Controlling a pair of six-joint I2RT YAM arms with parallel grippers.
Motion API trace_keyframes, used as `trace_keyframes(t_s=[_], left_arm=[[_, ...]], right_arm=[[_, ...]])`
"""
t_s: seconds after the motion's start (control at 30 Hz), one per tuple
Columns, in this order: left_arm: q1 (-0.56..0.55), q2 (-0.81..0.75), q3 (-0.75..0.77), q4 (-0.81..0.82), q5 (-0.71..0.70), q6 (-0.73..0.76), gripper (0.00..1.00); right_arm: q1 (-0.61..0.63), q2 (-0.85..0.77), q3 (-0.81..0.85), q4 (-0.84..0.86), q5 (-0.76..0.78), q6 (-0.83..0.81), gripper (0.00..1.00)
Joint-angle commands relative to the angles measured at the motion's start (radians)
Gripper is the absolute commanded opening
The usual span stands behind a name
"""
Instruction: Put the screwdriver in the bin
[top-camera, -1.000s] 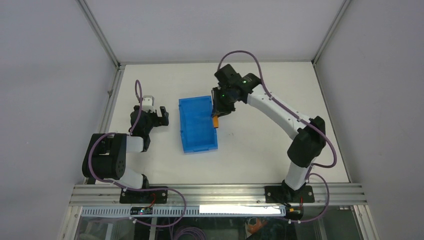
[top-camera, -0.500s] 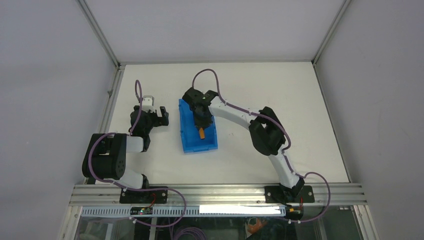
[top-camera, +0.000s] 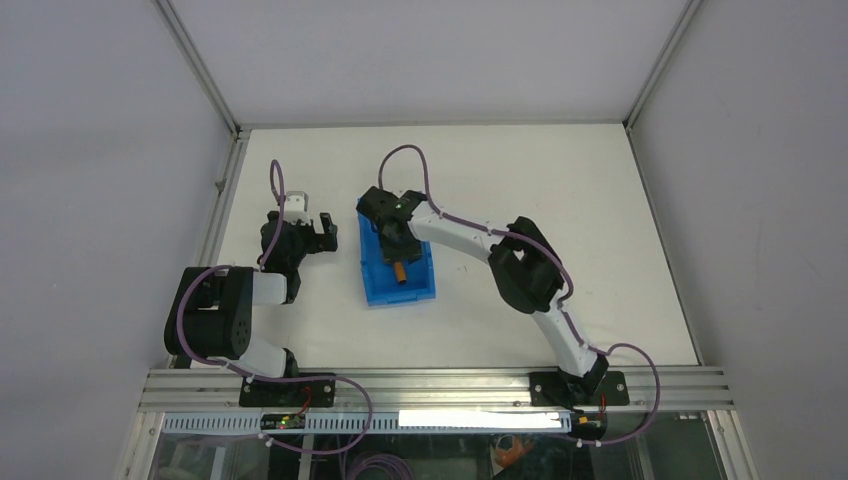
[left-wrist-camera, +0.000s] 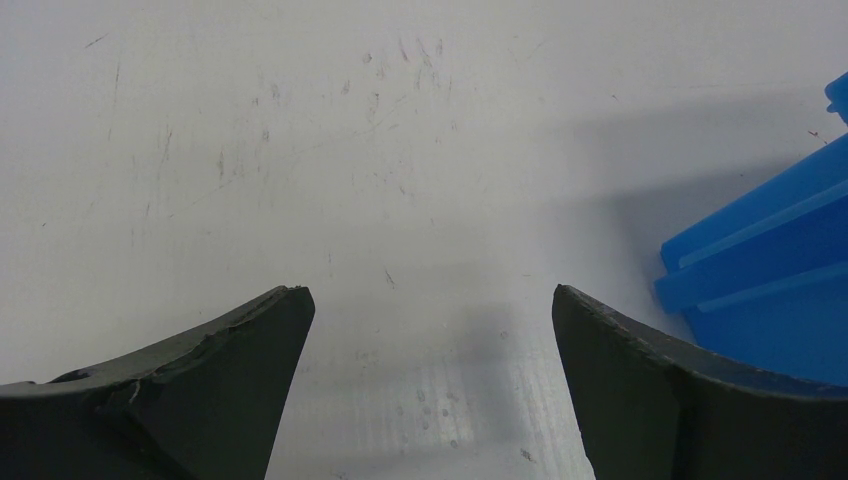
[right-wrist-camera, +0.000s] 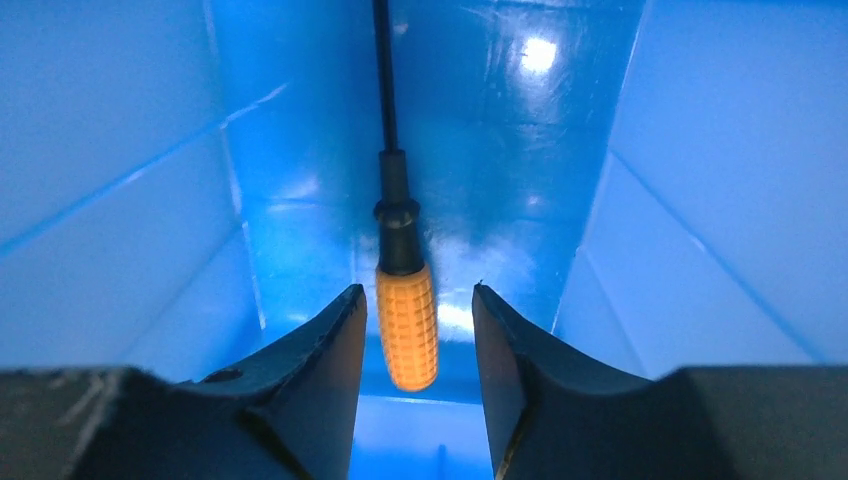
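The blue bin (top-camera: 372, 266) lies mid-table. My right gripper (top-camera: 396, 248) reaches down inside it. In the right wrist view the screwdriver (right-wrist-camera: 406, 325) points away along the bin's floor (right-wrist-camera: 480, 120). Its orange handle sits between my right gripper's (right-wrist-camera: 417, 292) fingers, with a gap showing on each side, so the jaws are open and not gripping it. From above, the orange handle (top-camera: 399, 271) shows in the bin just in front of the gripper. My left gripper (top-camera: 322, 232) rests open and empty over bare table to the left of the bin (left-wrist-camera: 770, 270).
The bin's blue walls (right-wrist-camera: 700, 180) rise close on both sides of the right fingers. Metal frame rails (top-camera: 225, 190) border the white table on the left and at the back. The left gripper (left-wrist-camera: 430, 295) hangs just above the scratched tabletop.
The right arm swung left from the bin's right wall to over the bin and lowered into it. Its jaws have parted from the screwdriver's handle. The left arm stayed still.
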Motion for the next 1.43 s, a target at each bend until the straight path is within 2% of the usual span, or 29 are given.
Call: trace_keyframes(t_s=[0.0, 0.07, 0.1, 0.13, 0.17, 0.2, 0.37, 0.67, 0.83, 0.93, 1.13, 1.4], left_arm=[[0.005, -0.005, 0.016, 0.065, 0.017, -0.003, 0.99], [0.005, -0.005, 0.016, 0.065, 0.016, -0.003, 0.99], [0.005, -0.005, 0.016, 0.066, 0.017, -0.003, 0.99], [0.005, -0.005, 0.016, 0.066, 0.017, -0.003, 0.99], [0.005, -0.005, 0.016, 0.065, 0.017, -0.003, 0.99], [0.005, -0.005, 0.016, 0.065, 0.016, -0.003, 0.99], [0.005, -0.006, 0.016, 0.066, 0.018, -0.003, 0.99], [0.005, -0.005, 0.016, 0.066, 0.018, -0.002, 0.99], [0.005, -0.005, 0.016, 0.065, 0.017, -0.003, 0.99], [0.005, -0.005, 0.016, 0.066, 0.017, -0.003, 0.99], [0.006, -0.005, 0.016, 0.065, 0.017, -0.003, 0.99], [0.005, -0.005, 0.016, 0.065, 0.017, -0.003, 0.99]], right_arm=[[0.014, -0.185, 0.041, 0.034, 0.028, -0.007, 0.46], [0.015, -0.255, 0.033, 0.042, 0.005, -0.037, 0.47], [0.014, -0.293, 0.022, 0.052, -0.01, -0.058, 0.52], [0.014, -0.337, 0.004, 0.068, -0.035, -0.086, 0.67], [0.013, -0.382, -0.02, 0.083, -0.059, -0.11, 0.89], [0.012, -0.428, -0.047, 0.107, -0.075, -0.136, 0.98], [-0.039, -0.669, -0.249, 0.197, -0.111, -0.222, 0.99], [-0.351, -1.109, -0.784, 0.385, -0.101, -0.278, 0.99], [-0.481, -1.276, -1.073, 0.525, 0.0, -0.294, 0.99], [-0.525, -1.346, -1.239, 0.637, 0.052, -0.288, 0.99], [-0.531, -1.423, -1.441, 0.789, 0.083, -0.215, 0.99], [-0.532, -1.407, -1.476, 0.835, 0.063, -0.217, 0.99]])
